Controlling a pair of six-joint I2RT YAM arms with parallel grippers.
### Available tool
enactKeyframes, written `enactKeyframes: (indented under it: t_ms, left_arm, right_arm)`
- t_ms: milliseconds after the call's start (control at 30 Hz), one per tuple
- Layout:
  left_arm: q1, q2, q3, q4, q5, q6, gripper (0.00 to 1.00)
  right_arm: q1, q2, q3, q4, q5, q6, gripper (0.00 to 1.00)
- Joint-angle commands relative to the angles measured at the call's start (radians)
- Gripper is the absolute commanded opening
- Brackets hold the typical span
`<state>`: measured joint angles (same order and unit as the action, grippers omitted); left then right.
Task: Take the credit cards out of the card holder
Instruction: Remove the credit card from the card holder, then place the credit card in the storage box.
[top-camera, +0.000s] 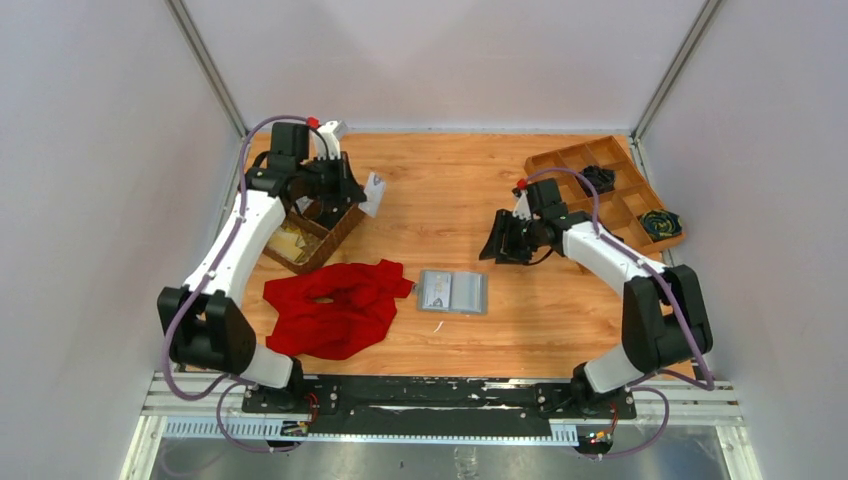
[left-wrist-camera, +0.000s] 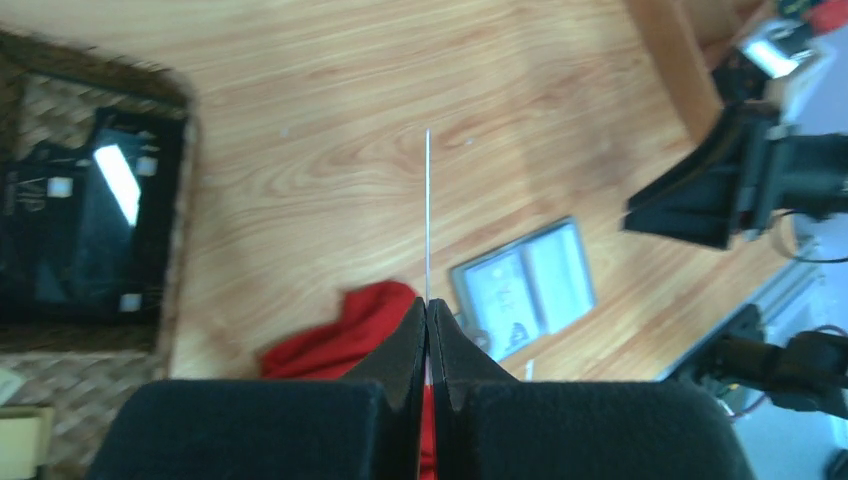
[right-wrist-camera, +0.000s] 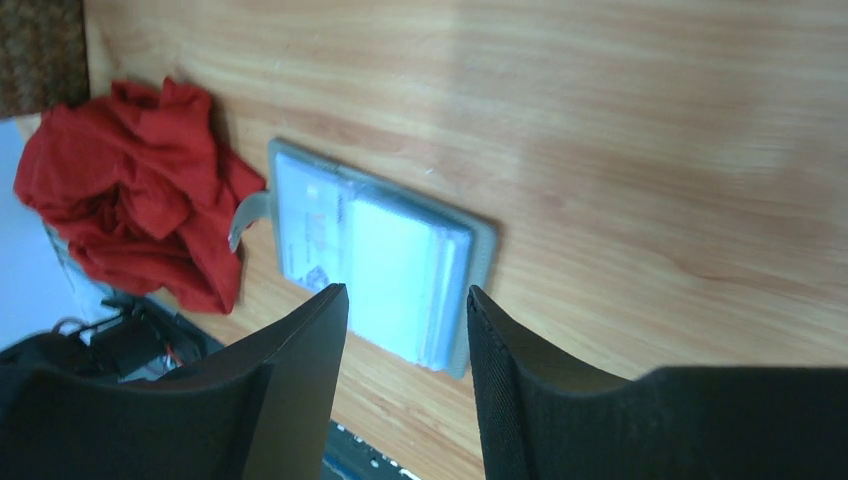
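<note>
Your left fingers (left-wrist-camera: 402, 352) are pressed together on one credit card (left-wrist-camera: 427, 200), seen edge-on and held off the table (top-camera: 450, 180), well to the far left of the card holder (top-camera: 452, 291). Your right fingers (right-wrist-camera: 300, 345) are spread and grip nothing, raised near the holder's far right. The card holder lies open and flat, with the red cloth (top-camera: 335, 305) just beside its left edge.

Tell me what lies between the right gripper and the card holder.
Only bare wooden table: the top view shows nothing between the open right gripper and the card holder.
</note>
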<state>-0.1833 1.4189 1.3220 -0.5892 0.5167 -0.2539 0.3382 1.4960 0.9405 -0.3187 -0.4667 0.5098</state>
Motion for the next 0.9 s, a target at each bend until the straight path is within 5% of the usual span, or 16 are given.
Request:
enactKeyframes:
  t_ms: [0, 167, 333, 600, 867]
  left_arm:
    - [0.050, 0.085, 0.101, -0.187, -0.010, 0.195, 0.00]
    - [0.077, 0.096, 0.168, -0.196, -0.122, 0.334, 0.00]
    - [0.134, 0.111, 0.199, -0.193, -0.040, 0.479, 0.00]
    - [0.335, 0.233, 0.314, -0.232, 0.175, 0.467, 0.00]
    - [0.394, 0.395, 0.359, -0.233, 0.109, 0.505, 0.00]
  right_arm:
    - [-0.077, 0.034, 0.047, -0.142, 0.093, -0.035, 0.52]
    - [-0.129, 0.097, 0.124, -0.242, 0.167, -0.066, 0.52]
    - [-0.140, 0.158, 0.230, -0.355, 0.263, -0.111, 0.52]
    - [-0.170, 0.255, 0.347, -0.396, 0.258, -0.142, 0.52]
    - [-0.189, 0.299, 0.413, -0.409, 0.239, -0.137, 0.52]
